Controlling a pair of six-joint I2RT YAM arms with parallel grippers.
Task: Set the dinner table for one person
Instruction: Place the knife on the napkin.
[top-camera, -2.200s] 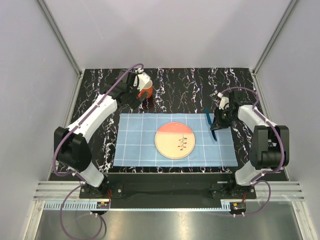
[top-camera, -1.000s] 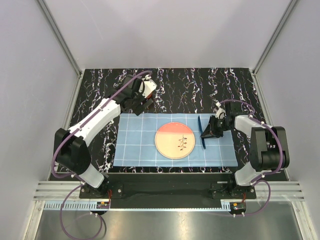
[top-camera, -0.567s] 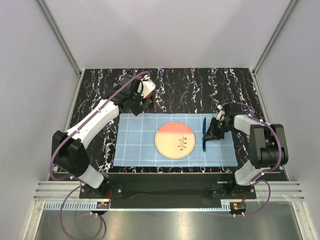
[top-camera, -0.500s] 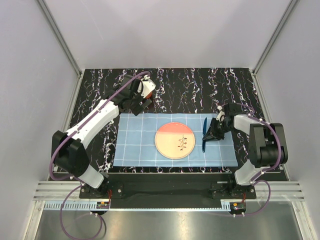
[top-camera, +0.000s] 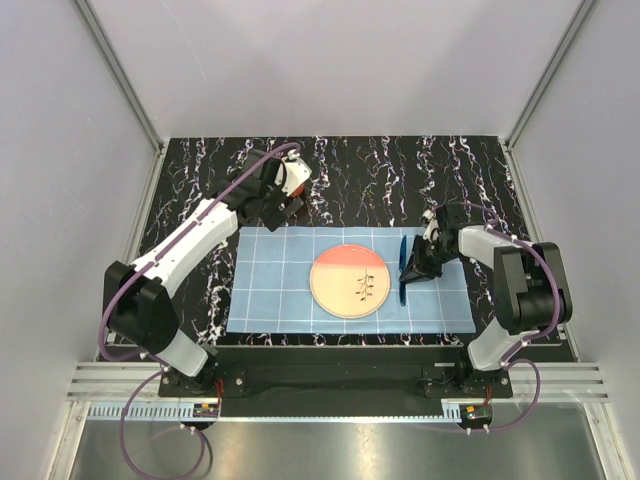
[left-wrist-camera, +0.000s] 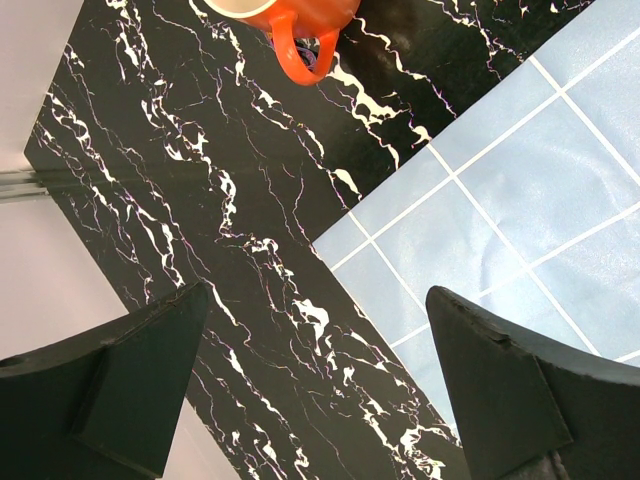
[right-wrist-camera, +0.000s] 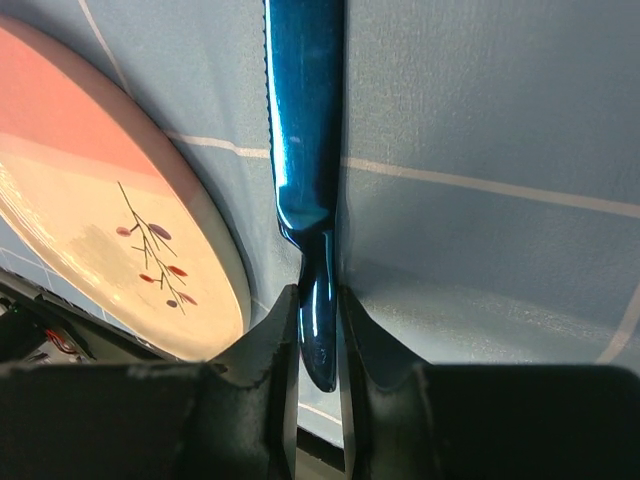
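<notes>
**Laying the knife beside the plate**

Clamped by its handle in the right gripper (right-wrist-camera: 318, 320), the blue knife (right-wrist-camera: 305, 150) sits just right of the pink-and-cream plate (top-camera: 349, 281). Its long axis runs near-to-far along the rim, serrated edge toward the plate, low against the light-blue checked mat (top-camera: 270, 290) on the dinner table (top-camera: 370, 170). The left gripper (left-wrist-camera: 315, 370) hangs wide open, well apart, near an orange mug (left-wrist-camera: 295, 25).

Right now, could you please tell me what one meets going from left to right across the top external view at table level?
orange mug → plate → blue knife. The right gripper overlaps the knife, so I leave it unplaced.
</notes>
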